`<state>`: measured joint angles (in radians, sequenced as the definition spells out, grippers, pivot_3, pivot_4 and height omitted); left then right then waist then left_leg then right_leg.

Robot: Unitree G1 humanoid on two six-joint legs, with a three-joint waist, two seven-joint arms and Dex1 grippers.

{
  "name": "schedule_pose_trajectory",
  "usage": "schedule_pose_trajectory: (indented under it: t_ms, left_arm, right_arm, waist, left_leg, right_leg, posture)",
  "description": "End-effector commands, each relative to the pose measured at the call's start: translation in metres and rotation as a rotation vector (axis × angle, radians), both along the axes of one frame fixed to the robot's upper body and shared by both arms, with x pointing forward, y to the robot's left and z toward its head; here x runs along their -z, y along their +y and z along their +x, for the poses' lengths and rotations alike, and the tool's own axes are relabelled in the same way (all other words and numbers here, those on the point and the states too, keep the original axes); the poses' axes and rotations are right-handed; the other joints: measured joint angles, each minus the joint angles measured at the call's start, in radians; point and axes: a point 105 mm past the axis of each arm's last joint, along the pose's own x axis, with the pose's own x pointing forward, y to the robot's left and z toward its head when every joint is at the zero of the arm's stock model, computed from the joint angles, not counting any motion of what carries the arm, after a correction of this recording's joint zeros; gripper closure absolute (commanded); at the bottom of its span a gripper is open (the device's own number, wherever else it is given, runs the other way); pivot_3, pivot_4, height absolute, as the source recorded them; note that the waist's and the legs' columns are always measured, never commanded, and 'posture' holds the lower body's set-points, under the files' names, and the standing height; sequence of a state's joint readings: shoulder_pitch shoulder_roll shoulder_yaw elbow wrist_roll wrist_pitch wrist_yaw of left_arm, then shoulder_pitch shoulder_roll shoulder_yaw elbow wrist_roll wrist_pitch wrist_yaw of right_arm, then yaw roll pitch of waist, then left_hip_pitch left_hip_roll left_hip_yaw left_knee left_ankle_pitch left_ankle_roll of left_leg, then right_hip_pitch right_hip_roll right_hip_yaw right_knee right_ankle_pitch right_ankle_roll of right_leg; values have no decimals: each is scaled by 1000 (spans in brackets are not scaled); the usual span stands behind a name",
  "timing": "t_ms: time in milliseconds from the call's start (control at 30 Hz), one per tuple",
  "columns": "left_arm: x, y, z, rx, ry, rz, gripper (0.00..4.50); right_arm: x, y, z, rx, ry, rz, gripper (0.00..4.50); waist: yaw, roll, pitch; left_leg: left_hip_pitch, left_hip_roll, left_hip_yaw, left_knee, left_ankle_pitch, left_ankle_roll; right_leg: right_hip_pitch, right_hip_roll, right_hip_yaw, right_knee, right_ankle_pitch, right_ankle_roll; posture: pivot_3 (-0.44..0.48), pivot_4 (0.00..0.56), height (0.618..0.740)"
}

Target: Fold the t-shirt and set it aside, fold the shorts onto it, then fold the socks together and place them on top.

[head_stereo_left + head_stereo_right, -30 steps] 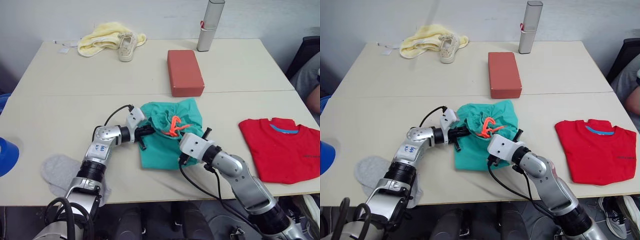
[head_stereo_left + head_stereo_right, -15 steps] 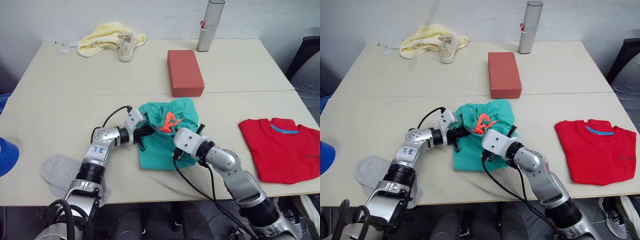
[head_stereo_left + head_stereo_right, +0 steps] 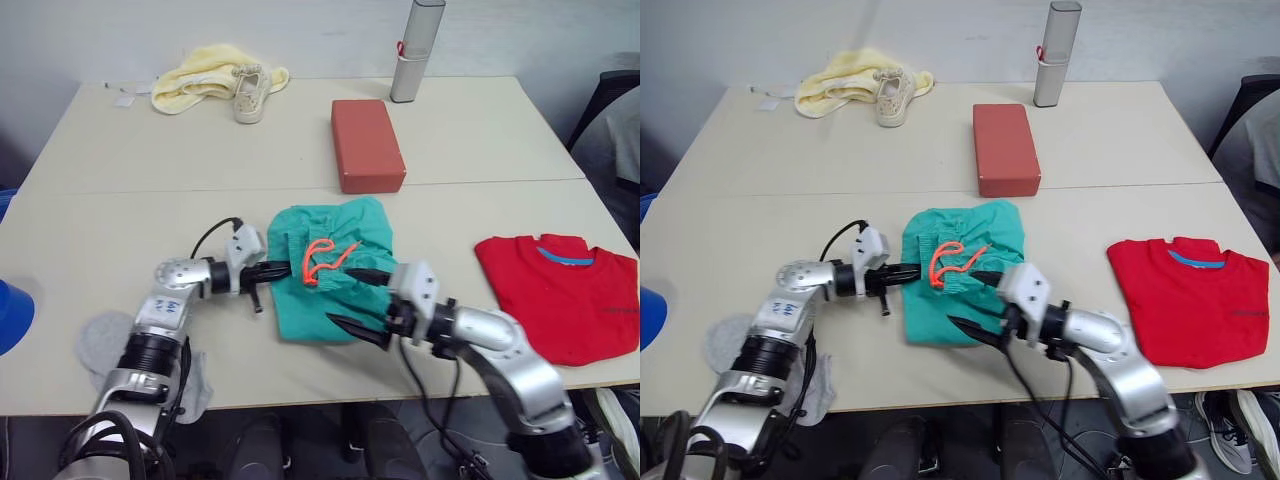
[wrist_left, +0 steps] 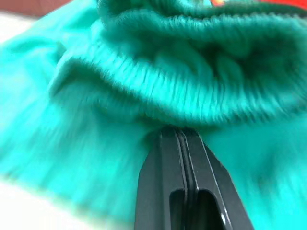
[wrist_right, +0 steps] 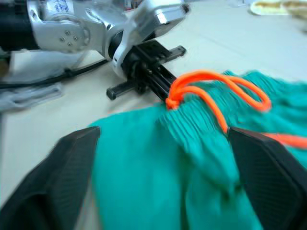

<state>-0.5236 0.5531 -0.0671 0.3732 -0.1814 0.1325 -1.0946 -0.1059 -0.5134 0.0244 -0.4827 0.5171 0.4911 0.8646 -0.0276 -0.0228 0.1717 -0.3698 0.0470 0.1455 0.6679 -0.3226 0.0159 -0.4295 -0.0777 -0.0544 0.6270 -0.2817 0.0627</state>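
A: Shorts (image 3: 330, 270)? Left gripper (image 3: 272, 270)?
B: Centre of frame on the surface, folded. Left jaws pressed together, pinching their left edge at the waistband.
A: Right gripper (image 3: 352, 299)?
B: Jaws spread wide over the shorts' lower right. Shirt (image 3: 558, 295) at right edge, socks (image 3: 110, 340) lower left.

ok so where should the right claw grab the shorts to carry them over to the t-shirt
Probably the near right corner of the shorts, coming in low from the robot's right. The cloth lies flat there with a free edge, and the open right claw is already spread over it. The left claw is shut on the waistband side, so a grip opposite should lift them evenly toward the t-shirt.
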Motion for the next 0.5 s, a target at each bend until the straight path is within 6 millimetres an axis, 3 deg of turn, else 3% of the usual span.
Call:
schedule_pose_trajectory:
  t_ms: [33, 133, 233, 333, 433, 500]
  left_arm:
    - [-29, 14, -6, 99, -15, 15, 4500]
    - [-55, 11, -11, 174, -15, -42, 4500]
    - [-85, -3, -12, 244, -54, -145, 4500]
    - [-102, -33, -12, 303, -93, -255, 4500]
    - [-98, -67, -6, 316, -116, -274, 4500]
    - [-93, -85, -1, 299, -107, -298, 4500]
  right_arm:
    - [-29, -22, 5, 14, 54, 161, 9]
    - [-38, -38, 24, 91, 77, 263, 9]
    - [-35, -44, 39, 115, 47, 241, 629]
    - [-25, -44, 65, 185, -34, 138, 1695]
    - [-12, -34, 85, 225, -88, 47, 2746]
    - [5, -23, 86, 187, -108, -47, 3504]
  waist:
    - [-1, 0, 0]
    - [1, 0, 0]
    - [5, 0, 0]
    - [5, 0, 0]
    - [3, 0, 0]
    - [2, 0, 0]
  left_leg:
    - [0, 0, 0, 0, 0, 0]
    - [1, 1, -1, -1, 0, -1]
    - [-1, 0, -2, -1, 0, -2]
    - [-1, -1, -1, 0, 0, -1]
    - [-1, -2, 1, 2, 0, 0]
    - [-1, -2, 2, 3, 0, 0]
  right_leg:
    - [0, 0, 0, 0, 0, 0]
    - [0, 0, -1, 1, -1, -2]
    - [0, 0, -2, 0, -1, -2]
    - [0, 0, -2, 0, -1, -1]
    - [0, 0, 0, 0, 0, 1]
    - [0, 1, 1, 0, 1, 1]
  posture:
    - [0, 150, 740]
    - [0, 150, 740]
    - [0, 150, 740]
    - [0, 150, 740]
    - [0, 150, 740]
    - [0, 150, 740]
